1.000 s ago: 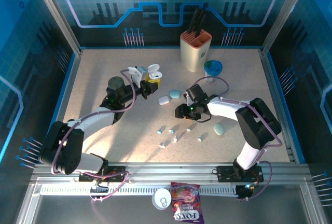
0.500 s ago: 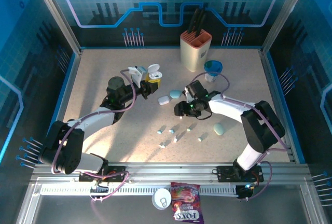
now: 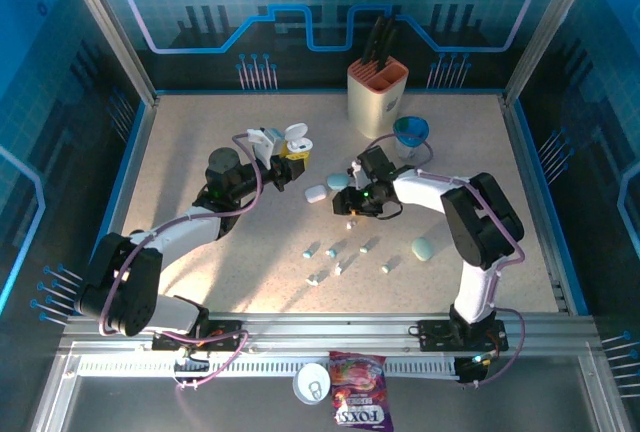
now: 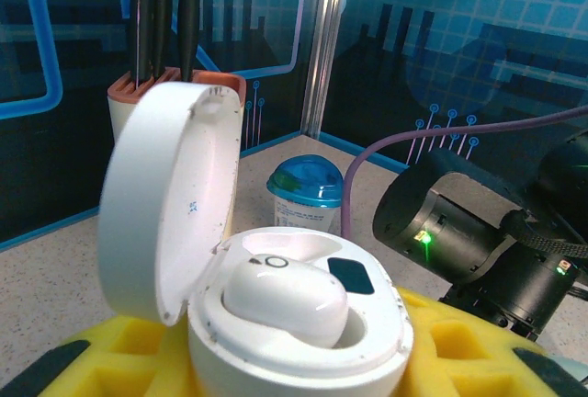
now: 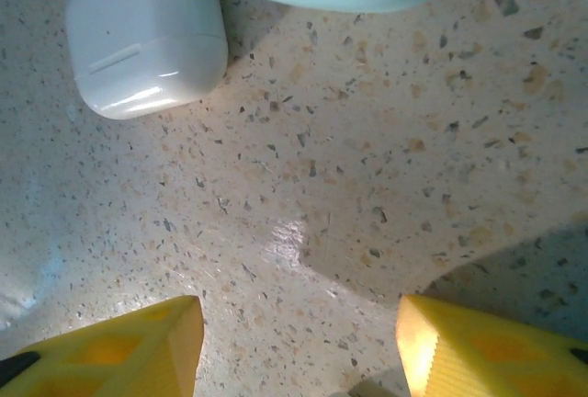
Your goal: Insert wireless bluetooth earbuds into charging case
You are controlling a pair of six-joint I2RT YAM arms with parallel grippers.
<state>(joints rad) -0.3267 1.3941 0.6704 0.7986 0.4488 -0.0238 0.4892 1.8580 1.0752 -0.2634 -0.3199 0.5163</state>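
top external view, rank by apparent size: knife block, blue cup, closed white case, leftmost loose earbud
1. knife block
2. blue cup
3. closed white case, somewhat smaller than the cup
4. leftmost loose earbud, clearly smallest

The knife block (image 3: 377, 97) stands at the rear centre of the table (image 3: 200, 132), with a cup (image 3: 410, 132) just beside it at the right front. The open case (image 3: 293, 139) sits in the left gripper (image 3: 288, 155), left of centre. Two closed cases (image 3: 316, 193) lie to its right (just beside each other). The earbuds (image 3: 335, 252) lie scattered in front of these, and a further case (image 3: 423, 249) is to their right.
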